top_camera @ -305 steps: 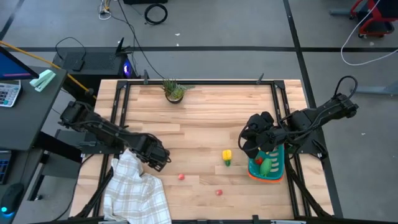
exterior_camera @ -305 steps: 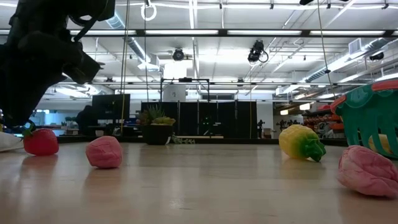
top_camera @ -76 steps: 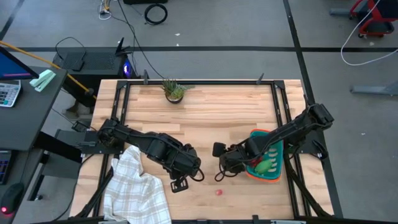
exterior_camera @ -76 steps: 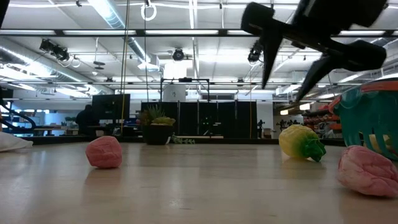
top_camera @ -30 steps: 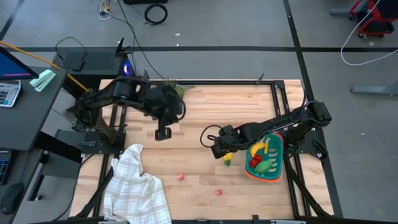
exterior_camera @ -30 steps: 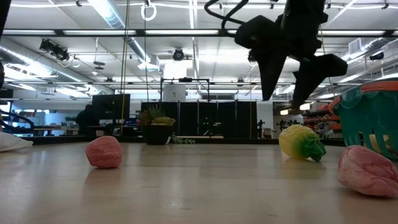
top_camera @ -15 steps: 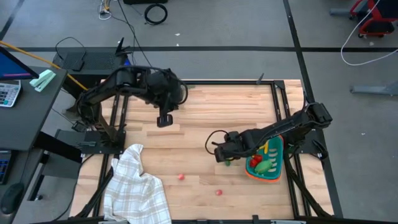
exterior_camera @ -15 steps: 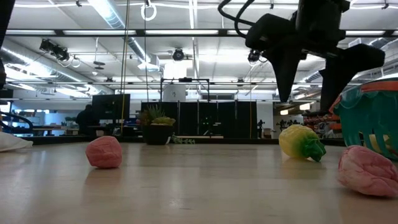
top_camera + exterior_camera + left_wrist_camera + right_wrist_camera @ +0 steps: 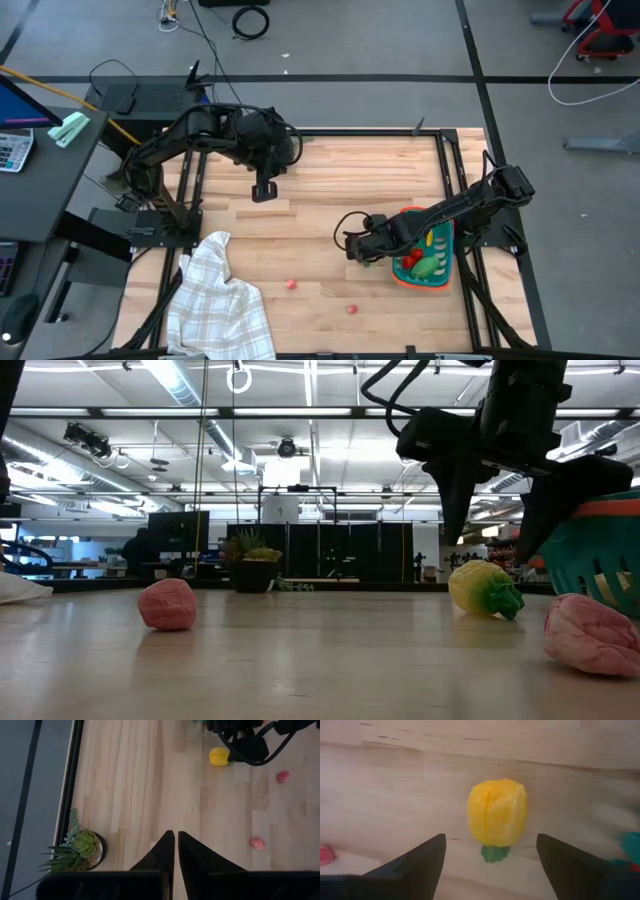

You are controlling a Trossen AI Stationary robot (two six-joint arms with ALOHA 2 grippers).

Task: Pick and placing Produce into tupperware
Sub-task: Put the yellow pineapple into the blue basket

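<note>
High view: right end effector (image 9: 357, 250) covers yellow pepper (image 9: 497, 813) beside tupperware (image 9: 440, 278).

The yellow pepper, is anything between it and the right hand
Nothing visible. The right hand hangs open just above the yellow pepper, which lies on bare wood in line with the gap between its fingers.

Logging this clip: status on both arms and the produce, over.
Right gripper jaws open, above the yellow toy pepper. Left gripper shut, raised near the potted plant. Two small red fruits loose; nothing blocking.
</note>
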